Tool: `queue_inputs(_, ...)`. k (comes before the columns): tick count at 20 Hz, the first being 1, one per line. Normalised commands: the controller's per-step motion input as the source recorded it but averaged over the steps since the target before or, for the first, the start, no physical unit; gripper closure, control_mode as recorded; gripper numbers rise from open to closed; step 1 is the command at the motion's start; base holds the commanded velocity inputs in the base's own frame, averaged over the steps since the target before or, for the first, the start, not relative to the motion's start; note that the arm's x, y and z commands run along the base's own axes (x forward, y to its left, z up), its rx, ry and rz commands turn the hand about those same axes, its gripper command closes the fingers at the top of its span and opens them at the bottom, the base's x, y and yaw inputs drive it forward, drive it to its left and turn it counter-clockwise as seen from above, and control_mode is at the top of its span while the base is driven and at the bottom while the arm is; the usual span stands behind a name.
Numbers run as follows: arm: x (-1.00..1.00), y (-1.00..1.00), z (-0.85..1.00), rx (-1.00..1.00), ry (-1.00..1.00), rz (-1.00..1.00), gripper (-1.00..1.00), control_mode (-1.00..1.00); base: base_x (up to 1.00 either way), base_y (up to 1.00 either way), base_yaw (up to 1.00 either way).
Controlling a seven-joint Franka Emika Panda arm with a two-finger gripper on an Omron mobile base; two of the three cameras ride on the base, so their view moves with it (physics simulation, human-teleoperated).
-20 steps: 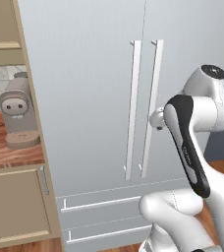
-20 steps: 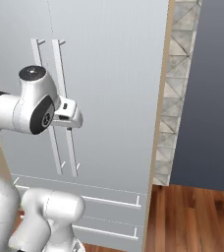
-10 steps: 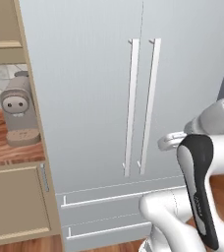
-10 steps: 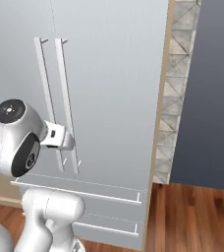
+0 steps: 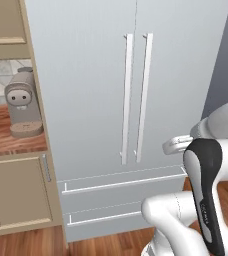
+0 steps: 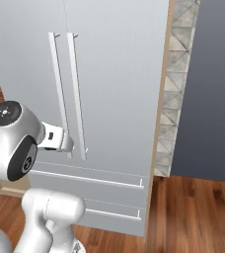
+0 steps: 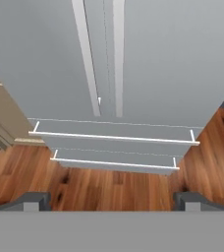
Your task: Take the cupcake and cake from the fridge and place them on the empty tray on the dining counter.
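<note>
The fridge point(image 5: 96, 75) stands straight ahead, pale grey, with both doors shut. Its two long white bar handles point(image 5: 127, 100) point(image 5: 145, 95) run side by side down the middle. Two drawers point(image 7: 114, 139) sit below the doors. My gripper point(image 7: 111, 201) is open, its dark fingertips point(image 7: 35, 199) spread wide with nothing between them. It points down at the handles' lower ends and the drawers, a short way off the fridge front. The hand point(image 5: 178, 145) hangs level with the bottom of the handles. The cupcake and cake are hidden. The tray and dining counter are out of view.
Left of the fridge point(image 6: 119, 74) a coffee machine point(image 5: 22, 102) sits on a small wooden worktop point(image 5: 11, 140) above a beige cabinet point(image 5: 16, 195). On the fridge's right are a tiled wall strip point(image 6: 176, 84) and a dark wall point(image 6: 213, 89). Wood floor point(image 6: 193, 212) lies in front.
The arm has folded down. The hand dropped from about mid-height of the handles to their lower ends and stayed open. Both base views shifted slightly.
</note>
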Motion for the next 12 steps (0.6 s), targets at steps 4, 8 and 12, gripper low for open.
queue_inputs(4,0.0,0.0,0.0,0.0,0.0,0.0,-1.0,1.0,-0.07,0.23,0.0)
queue_inputs(8,0.0,0.0,0.0,0.0,0.0,0.0,-1.0,1.0,0.0,0.3,0.0)
queue_inputs(12,0.0,0.0,0.0,0.0,0.0,0.0,-1.0,1.0,-0.01,0.3,0.0)
